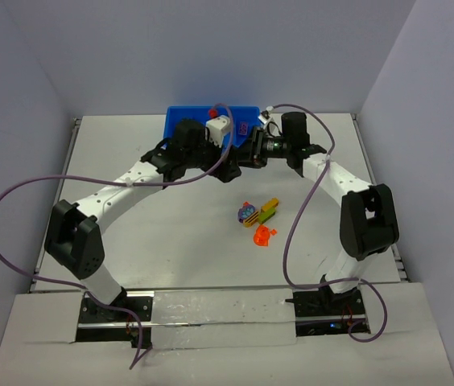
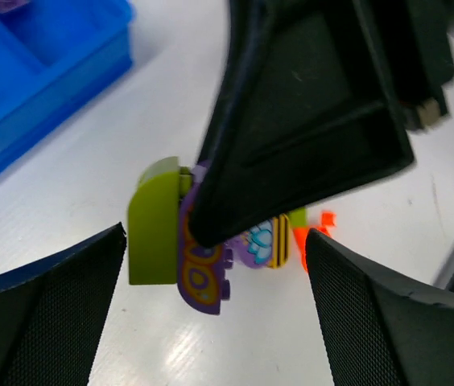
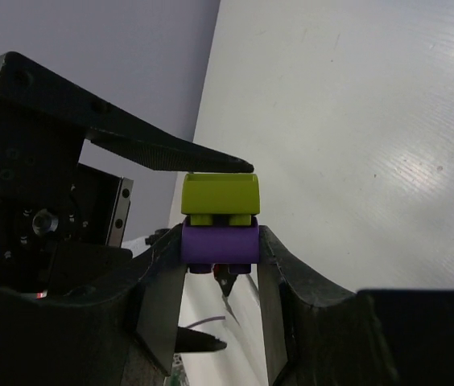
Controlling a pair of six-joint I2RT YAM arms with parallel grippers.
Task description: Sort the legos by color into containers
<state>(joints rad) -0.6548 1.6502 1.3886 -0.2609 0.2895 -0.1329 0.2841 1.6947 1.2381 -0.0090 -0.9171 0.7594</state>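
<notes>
Currently held: stack (image 3: 211,219) of a green brick (image 3: 220,191) on a purple brick (image 3: 219,244), in the air above the desk (image 1: 171,241), just in front of the bin (image 1: 180,119).
Right gripper (image 3: 219,246): jaws clamped on the purple brick's sides. This is judged to anchor the lower piece so the upper one can be pulled off.
Left gripper (image 2: 215,240): jaws apart, straddling the stack. One finger (image 3: 171,153) lies at the green brick's top edge, contact uncertain.
Reason for pose: two colours cannot share a compartment, so the stack needs splitting first. The arms face each other for that.
Green brick: olive-lime, opaque, glossy, one edge rounded.
Purple brick: opaque, rounded, with a yellow printed pattern on one face.
Loose bricks (image 1: 257,219): purple-yellow and orange pieces on the desk, well apart from the bin, unsorted.
Bin contents: mostly hidden by the arms, cannot tell.
</notes>
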